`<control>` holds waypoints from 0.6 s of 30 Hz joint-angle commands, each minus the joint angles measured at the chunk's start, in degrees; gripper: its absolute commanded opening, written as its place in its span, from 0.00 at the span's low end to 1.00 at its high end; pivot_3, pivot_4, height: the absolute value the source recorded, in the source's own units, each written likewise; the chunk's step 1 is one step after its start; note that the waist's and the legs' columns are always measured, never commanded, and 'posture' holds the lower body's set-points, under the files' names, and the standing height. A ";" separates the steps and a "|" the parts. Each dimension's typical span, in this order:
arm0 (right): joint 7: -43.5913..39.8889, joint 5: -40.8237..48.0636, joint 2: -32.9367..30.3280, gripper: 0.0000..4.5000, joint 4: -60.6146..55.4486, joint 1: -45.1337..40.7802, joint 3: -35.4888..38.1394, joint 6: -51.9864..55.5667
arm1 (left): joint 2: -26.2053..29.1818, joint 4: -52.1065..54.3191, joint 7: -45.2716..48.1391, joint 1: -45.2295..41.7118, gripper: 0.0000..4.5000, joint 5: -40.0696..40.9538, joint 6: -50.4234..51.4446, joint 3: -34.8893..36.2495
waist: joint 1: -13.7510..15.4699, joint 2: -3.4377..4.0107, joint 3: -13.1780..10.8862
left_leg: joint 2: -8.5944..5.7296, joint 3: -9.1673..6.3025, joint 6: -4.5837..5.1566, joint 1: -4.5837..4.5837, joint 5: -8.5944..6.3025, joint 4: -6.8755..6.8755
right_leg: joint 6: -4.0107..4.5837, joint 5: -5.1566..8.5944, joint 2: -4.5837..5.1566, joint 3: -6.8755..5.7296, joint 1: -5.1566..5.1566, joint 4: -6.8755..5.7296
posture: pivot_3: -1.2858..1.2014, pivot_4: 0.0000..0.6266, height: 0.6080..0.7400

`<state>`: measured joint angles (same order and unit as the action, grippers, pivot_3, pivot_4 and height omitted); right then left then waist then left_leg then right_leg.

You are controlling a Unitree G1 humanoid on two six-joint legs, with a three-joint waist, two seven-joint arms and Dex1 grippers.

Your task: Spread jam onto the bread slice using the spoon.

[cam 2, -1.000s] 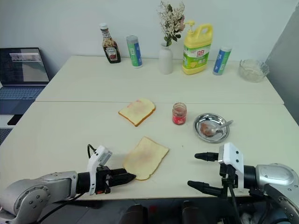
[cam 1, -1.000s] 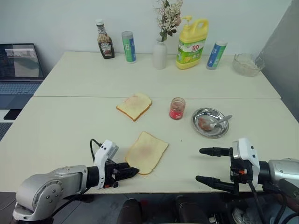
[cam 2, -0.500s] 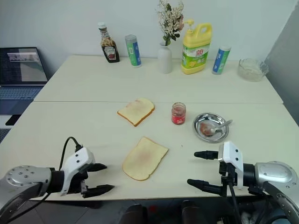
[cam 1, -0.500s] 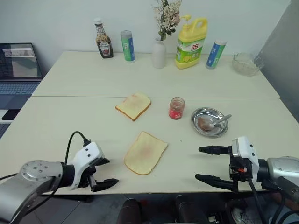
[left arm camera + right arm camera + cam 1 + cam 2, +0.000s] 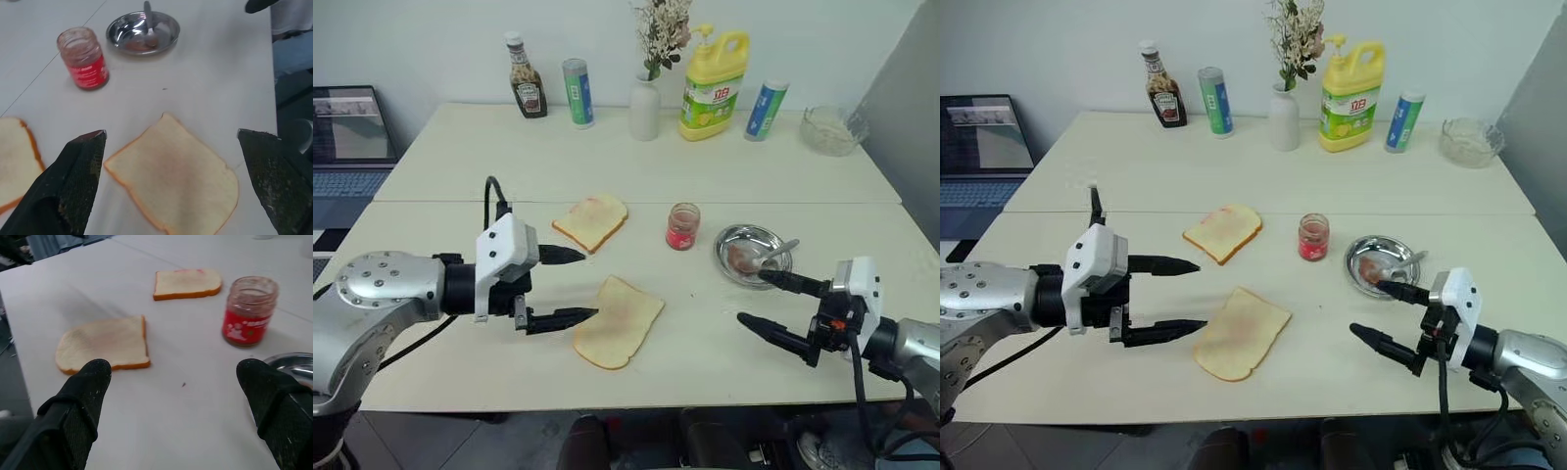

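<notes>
The bread slice [image 5: 619, 321], pale tan with a faint pink smear, lies flat at the table's near middle. My left gripper [image 5: 587, 285] hovers just left of it, open wide and empty, fingers pointing right. The jam [image 5: 683, 226] stands in its small glass jar behind the slice. Right of the jar, the spoon [image 5: 779, 253] rests in a round steel dish [image 5: 740, 239]. My right gripper [image 5: 752, 297] is open and empty, in front of the dish and pointing left toward the slice. The left wrist view shows the slice [image 5: 173, 178], the jar [image 5: 83, 58] and the spoon [image 5: 148, 19].
A smaller bread slice [image 5: 591, 220] lies behind the left gripper. Along the far edge stand a sauce bottle [image 5: 524, 76], two cans, a vase with flowers [image 5: 644, 108], a yellow detergent bottle [image 5: 713, 70] and a glass bowl [image 5: 832, 130]. A laptop [image 5: 347, 127] sits far left.
My left gripper left the bread slice's near corner, opened wide, drew back to the left, then rose beside the slice. My right gripper shifted slightly right and up, still open.
</notes>
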<state>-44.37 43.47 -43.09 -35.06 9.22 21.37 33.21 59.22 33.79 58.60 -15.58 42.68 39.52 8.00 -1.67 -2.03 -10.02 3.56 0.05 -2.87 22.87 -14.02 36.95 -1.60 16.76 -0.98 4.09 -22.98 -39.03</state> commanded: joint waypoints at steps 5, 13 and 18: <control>13.84 0.50 4.65 1.00 6.86 -5.13 4.06 4.92 | -4.76 0.27 0.90 -6.16 0.99 -7.79 -6.76 -9.60 | -0.13 -0.01 0.01 | -0.01 0.01 0.00 0.00 0.00 0.02 | -0.03 -0.03 -0.01 0.04 0.01 0.00 | 0.52 0.24 1.00; 23.98 1.62 15.38 1.00 27.39 -19.42 6.26 5.53 | -10.65 -3.45 2.90 -10.04 0.99 -17.60 -14.42 -19.50 | -0.18 0.08 0.00 | -0.03 0.06 0.01 0.05 0.01 0.02 | 0.19 -0.20 -0.04 0.10 -0.06 -0.04 | 0.52 0.24 1.00; 23.61 0.33 15.88 1.00 34.48 -22.84 7.08 3.81 | -12.38 -3.63 3.11 -10.09 0.99 -18.57 -14.61 -20.10 | -0.13 0.14 0.01 | -0.03 0.05 0.02 0.11 0.01 -0.02 | 0.20 -0.22 -0.03 0.07 -0.14 -0.05 | 0.52 0.24 1.00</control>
<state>-20.70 43.96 -26.71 -1.08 -12.36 26.34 38.99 47.25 29.34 61.70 -24.89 24.67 25.83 -12.08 -1.80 -1.89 -10.01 3.53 0.11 -2.85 22.99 -14.01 36.92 -1.41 16.54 -1.01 4.16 -23.13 -39.08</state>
